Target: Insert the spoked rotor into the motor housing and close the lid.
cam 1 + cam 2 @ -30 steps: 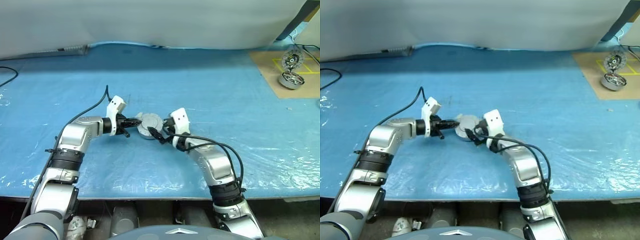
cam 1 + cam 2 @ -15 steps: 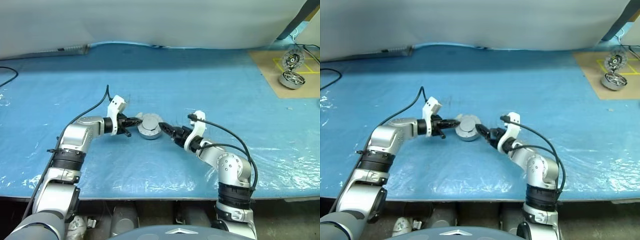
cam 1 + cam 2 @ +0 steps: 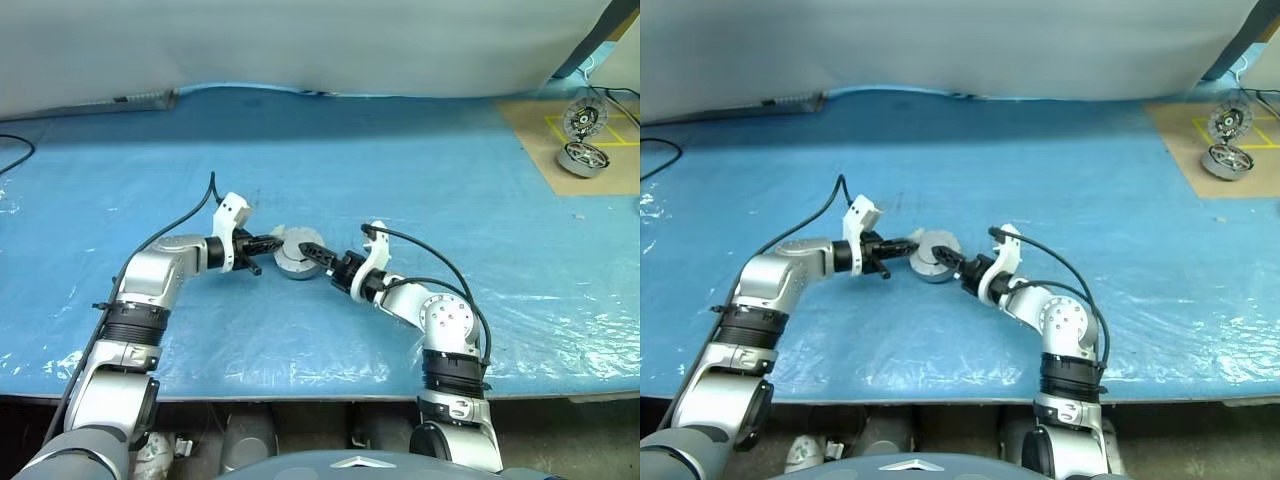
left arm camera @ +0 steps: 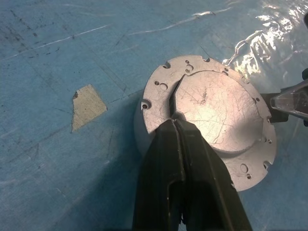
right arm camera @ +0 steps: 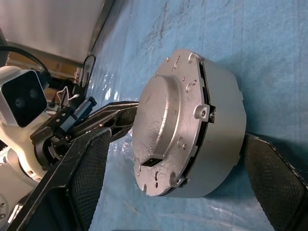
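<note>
The motor housing [image 3: 298,253] rests on the blue table cover [image 3: 420,170], near the centre of the head view. The lid [image 4: 216,115] lies on the housing but is not fully seated, plain grey face outward. With the lid down, the housing interior is hidden; whether the spoked rotor is inside cannot be told.

The left gripper [image 3: 272,242] lies at 9 o'clock of the housing. Its two black fingers are pressed together with nothing between them, and in the left wrist view their tips touch the lid edge.

The right gripper [image 3: 312,251] lies at 3 o'clock of the housing. Its fingers [image 5: 89,168] are spread wide and stand on opposite sides of the housing wall. Whether the pads touch the wall cannot be told.

At 2 o'clock, well apart from both grippers, a brown board [image 3: 590,150] at the far right table edge carries two further round metal parts [image 3: 583,158], one spoked.
</note>
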